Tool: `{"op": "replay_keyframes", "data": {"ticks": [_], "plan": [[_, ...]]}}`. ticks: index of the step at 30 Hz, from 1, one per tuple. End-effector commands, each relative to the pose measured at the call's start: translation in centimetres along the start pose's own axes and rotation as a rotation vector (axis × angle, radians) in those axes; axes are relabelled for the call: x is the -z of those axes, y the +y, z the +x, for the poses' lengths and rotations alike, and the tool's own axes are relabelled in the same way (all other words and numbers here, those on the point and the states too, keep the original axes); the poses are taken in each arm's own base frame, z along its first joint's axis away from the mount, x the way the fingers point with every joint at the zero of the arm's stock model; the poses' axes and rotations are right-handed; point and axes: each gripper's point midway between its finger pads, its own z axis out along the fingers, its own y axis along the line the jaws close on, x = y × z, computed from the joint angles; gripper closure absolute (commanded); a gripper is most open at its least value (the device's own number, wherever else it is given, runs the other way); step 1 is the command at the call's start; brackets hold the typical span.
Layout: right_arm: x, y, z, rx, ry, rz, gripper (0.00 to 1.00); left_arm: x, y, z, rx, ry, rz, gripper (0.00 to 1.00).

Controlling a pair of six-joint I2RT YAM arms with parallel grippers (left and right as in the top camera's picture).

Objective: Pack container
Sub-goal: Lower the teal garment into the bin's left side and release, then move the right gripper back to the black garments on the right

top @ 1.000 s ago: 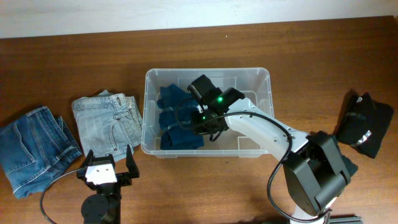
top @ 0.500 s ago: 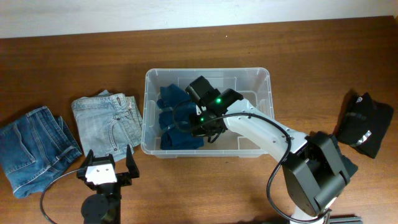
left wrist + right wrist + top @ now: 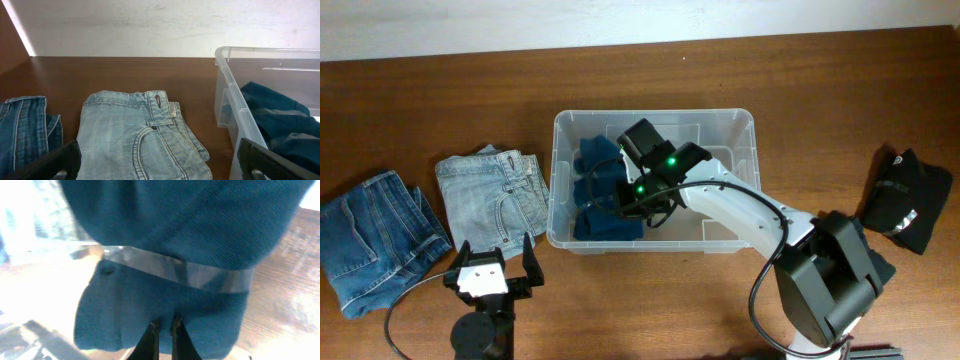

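The container (image 3: 745, 125) is a clear plastic bin in the middle of the table. A dark teal garment (image 3: 600, 195) lies folded in its left half. My right gripper (image 3: 620, 200) is inside the bin and shut and empty, its fingertips pushing against the teal garment (image 3: 165, 245). My left gripper (image 3: 492, 268) is open and empty near the front edge, left of the bin. In the left wrist view its fingers frame the light blue jeans (image 3: 140, 140) with the bin's wall (image 3: 240, 115) at the right.
Light blue jeans (image 3: 490, 195) lie just left of the bin. Darker blue jeans (image 3: 375, 235) lie at the far left. A black garment (image 3: 908, 200) lies at the far right. A pale wall (image 3: 150, 25) runs behind the table.
My right gripper has moved slightly left inside the bin, pushing the teal garment toward the bin's left wall. The left arm has not moved.
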Motion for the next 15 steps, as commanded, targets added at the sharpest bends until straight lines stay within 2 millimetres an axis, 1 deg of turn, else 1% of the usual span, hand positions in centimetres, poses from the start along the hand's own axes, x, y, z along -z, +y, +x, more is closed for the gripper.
{"op": "replay_keyframes", "data": {"ticks": [1, 2, 4, 8, 10, 11, 12, 14, 15], "plan": [[1.7, 1.4, -0.8, 0.047, -0.005, -0.129, 0.91, -0.1, 0.0, 0.2, -0.018, -0.002, -0.001, 0.01], [2.5, 1.6, -1.2, 0.042, -0.015, -0.154, 0.90, -0.1, 0.0, 0.2, -0.018, -0.002, 0.000, 0.01], [4.7, 2.0, -2.3, 0.027, -0.043, -0.202, 0.90, -0.1, 0.0, 0.2, -0.018, -0.002, 0.000, 0.01], [10.4, 0.8, -4.3, -0.029, -0.132, -0.205, 0.88, -0.1, 0.0, 0.2, -0.018, -0.001, -0.001, 0.01], [14.0, -0.3, -5.1, -0.060, -0.195, -0.202, 0.88, -0.1, 0.0, 0.2, -0.018, -0.002, 0.000, 0.01], [15.1, -0.7, -5.3, -0.067, -0.214, -0.199, 0.87, -0.1, 0.0, 0.2, -0.018, -0.002, -0.001, 0.01], [16.8, -1.4, -5.3, -0.074, -0.244, -0.192, 0.87, -0.1, 0.0, 0.2, -0.018, -0.002, 0.000, 0.01], [19.6, -3.4, -5.2, -0.124, -0.290, -0.150, 0.85, -0.1, 0.0, 0.2, -0.018, -0.002, -0.001, 0.01], [21.5, -5.0, -4.9, -0.146, -0.325, -0.112, 0.83, -0.1, 0.0, 0.2, -0.018, -0.001, 0.000, 0.01]]}}
